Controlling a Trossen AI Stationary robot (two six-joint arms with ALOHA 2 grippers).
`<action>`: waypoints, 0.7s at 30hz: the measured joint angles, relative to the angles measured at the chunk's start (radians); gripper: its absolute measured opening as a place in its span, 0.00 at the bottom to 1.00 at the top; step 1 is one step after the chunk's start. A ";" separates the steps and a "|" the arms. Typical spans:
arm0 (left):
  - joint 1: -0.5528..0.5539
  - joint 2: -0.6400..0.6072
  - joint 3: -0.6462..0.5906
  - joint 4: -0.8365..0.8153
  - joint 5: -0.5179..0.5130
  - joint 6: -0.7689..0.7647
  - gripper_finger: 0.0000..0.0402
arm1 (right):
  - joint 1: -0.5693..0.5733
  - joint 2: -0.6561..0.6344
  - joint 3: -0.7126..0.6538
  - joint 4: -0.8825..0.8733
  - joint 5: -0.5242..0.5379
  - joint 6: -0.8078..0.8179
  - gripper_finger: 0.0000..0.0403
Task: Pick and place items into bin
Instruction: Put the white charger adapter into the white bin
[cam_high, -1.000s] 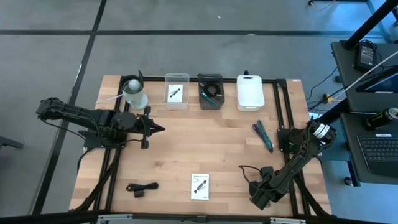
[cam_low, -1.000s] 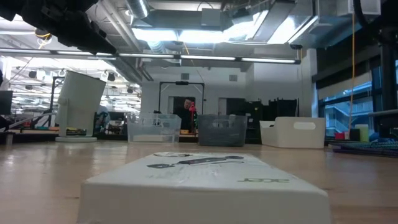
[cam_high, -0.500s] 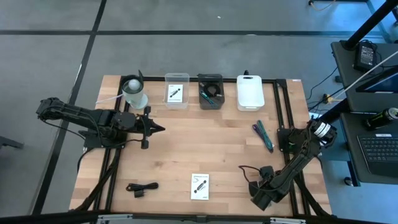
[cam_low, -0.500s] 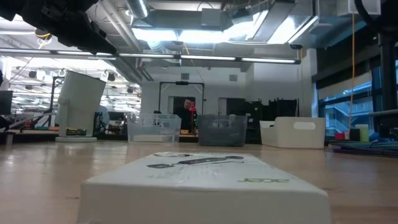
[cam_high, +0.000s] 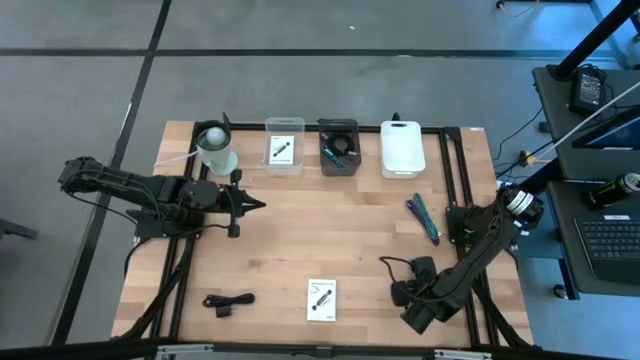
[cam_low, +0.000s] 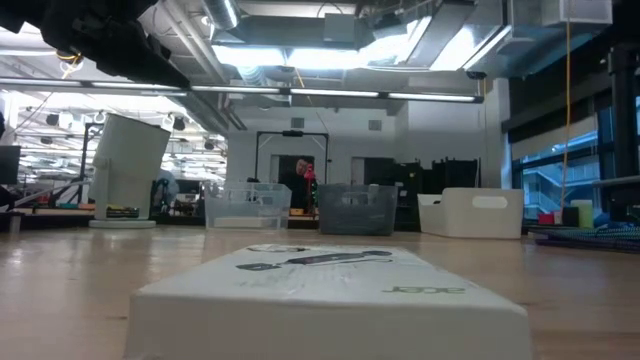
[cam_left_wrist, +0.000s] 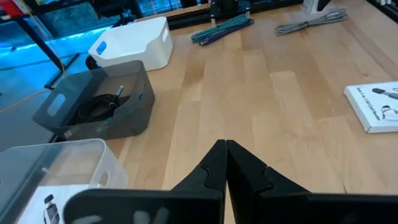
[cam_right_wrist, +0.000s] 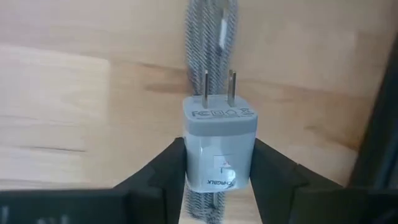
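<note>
Right claw clamped on white plug block, above grey cable

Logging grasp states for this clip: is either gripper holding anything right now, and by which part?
The right gripper clamps a small white two-prong plug block by its side faces, prongs pointing away. The left gripper is shut and holds nothing.

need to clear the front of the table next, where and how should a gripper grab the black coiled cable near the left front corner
Take the black coiled cable from straight above, closing across the bundled middle. It lies flat on the table as a long, narrow bundle with open wood on both long sides, so the fingers likely fit either side. The left gripper is nearer; the right gripper already holds a plug.
</note>
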 joint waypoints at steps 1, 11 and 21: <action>0.000 0.000 0.000 0.000 0.000 0.000 0.00 | -0.007 -0.007 0.004 -0.003 0.020 -0.001 0.36; 0.000 0.000 0.000 0.043 -0.043 0.002 0.00 | -0.105 -0.100 0.080 -0.082 0.453 -0.137 0.36; 0.000 0.000 0.000 0.128 -0.059 -0.011 0.00 | -0.425 -0.159 0.209 -0.153 0.631 -0.576 0.36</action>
